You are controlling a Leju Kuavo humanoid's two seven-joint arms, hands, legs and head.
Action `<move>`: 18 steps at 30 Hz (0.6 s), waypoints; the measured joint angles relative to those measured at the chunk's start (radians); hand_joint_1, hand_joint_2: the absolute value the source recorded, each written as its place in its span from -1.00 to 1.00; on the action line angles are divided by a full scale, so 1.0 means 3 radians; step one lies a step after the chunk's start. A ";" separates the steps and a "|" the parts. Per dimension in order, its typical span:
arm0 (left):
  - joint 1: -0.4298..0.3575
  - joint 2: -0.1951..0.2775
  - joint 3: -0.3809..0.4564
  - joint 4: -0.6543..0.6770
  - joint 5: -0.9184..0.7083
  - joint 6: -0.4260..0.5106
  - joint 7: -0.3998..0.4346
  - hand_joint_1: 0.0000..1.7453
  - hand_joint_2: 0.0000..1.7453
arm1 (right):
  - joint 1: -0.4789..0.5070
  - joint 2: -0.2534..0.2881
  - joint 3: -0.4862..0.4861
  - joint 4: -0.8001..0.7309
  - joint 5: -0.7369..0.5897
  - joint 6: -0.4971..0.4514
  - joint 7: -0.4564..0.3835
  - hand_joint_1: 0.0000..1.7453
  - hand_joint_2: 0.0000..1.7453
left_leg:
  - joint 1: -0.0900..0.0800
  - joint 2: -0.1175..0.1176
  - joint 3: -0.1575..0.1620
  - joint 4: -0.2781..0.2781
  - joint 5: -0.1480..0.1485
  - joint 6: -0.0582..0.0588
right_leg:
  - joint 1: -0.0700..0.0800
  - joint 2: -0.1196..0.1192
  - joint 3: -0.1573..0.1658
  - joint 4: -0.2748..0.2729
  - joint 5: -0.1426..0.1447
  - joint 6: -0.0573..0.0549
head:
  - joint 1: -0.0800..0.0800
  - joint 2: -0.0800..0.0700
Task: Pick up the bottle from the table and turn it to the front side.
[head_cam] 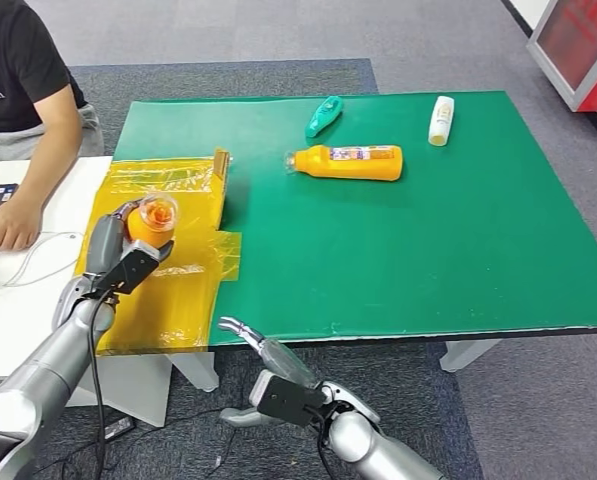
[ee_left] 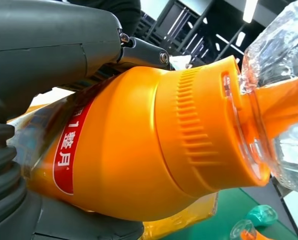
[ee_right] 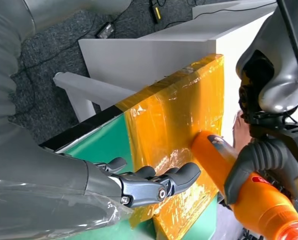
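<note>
The left hand [head_cam: 125, 250] holds the orange bottle [head_cam: 153, 220] tight, at the left of the frame, above the yellow sheet [head_cam: 170, 300] on the green surface [head_cam: 431, 250]. The bottle's clear cap [head_cam: 159, 211] points up at the camera. Up close, its red label [ee_left: 70, 150] has white writing. The right hand [head_cam: 268, 375] is at the bottom middle, just off the surface's near edge, fingers spread and holding nothing. Another orange bottle [head_cam: 348, 162], a teal bottle [head_cam: 324, 116] and a white bottle [head_cam: 441, 120] lie near the top.
</note>
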 joint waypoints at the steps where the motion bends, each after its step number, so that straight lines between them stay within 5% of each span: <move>1: -0.0021 -0.0008 0.0011 0.0039 0.0078 -0.0089 0.0005 1.00 1.00 | -0.0003 0.0001 0.0001 0.0008 -0.0001 -0.0008 0.0000 -1.00 1.00 | 0.0000 0.0000 0.0001 0.0000 0.0000 0.0000 | 0.0000 0.0000 0.0001 0.0000 0.0000 0.0000 | 0.0000 0.0000; 9: -0.0192 -0.0101 0.0226 0.0224 0.0661 -0.0912 0.0219 1.00 1.00 | -0.0018 0.0002 0.0009 0.0049 -0.0006 -0.0036 -0.0007 -1.00 1.00 | 0.0000 -0.0003 0.0014 0.0000 0.0000 0.0001 | 0.0000 -0.0004 0.0018 0.0000 -0.0003 0.0002 | 0.0000 0.0000; 18: -0.0311 -0.0138 0.0313 0.0333 0.0753 -0.1452 0.0328 1.00 1.00 | -0.0039 0.0003 0.0018 0.0079 0.0000 -0.0021 -0.0040 -1.00 1.00 | -0.0003 -0.0007 0.0025 0.0000 0.0000 0.0003 | -0.0002 -0.0006 0.0033 -0.0001 -0.0003 0.0004 | 0.0001 0.0000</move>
